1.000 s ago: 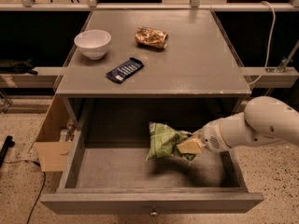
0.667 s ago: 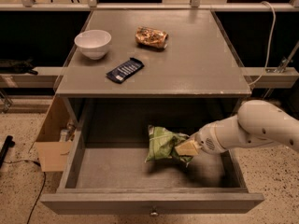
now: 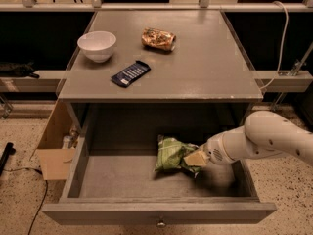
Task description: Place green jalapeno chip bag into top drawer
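The green jalapeno chip bag (image 3: 171,153) is inside the open top drawer (image 3: 146,212), low over the drawer floor near its middle right. My gripper (image 3: 194,159) reaches in from the right on a white arm and is shut on the bag's right end. The tan fingers (image 3: 196,157) pinch the foil. The drawer is pulled far out, and its small round knob (image 3: 159,223) shows at the centre of the front.
On the grey tabletop (image 3: 210,58) above the drawer sit a white bowl (image 3: 97,45), a brown-gold can on its side and a flat dark-blue packet (image 3: 130,73). An open cardboard box (image 3: 53,153) stands on the floor left of the drawer.
My arm and gripper have shifted slightly down inside the drawer, carrying the green bag with them. The things on the tabletop have not moved.
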Action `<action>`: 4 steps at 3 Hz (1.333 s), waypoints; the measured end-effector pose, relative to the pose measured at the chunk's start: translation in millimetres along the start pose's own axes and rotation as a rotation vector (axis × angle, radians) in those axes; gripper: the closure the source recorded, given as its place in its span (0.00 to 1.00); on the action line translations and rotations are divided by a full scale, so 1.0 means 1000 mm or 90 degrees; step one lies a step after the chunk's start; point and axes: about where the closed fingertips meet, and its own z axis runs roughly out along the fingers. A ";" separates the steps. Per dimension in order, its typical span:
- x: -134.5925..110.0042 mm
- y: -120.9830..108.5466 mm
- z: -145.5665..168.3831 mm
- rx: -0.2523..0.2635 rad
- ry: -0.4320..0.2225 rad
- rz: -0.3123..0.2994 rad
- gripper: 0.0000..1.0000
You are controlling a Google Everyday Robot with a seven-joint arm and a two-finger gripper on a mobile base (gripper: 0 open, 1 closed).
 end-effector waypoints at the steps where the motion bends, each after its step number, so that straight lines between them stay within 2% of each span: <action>1: 0.000 0.000 0.000 0.000 0.000 0.000 0.82; 4: 0.000 0.000 0.000 0.000 0.000 0.000 0.14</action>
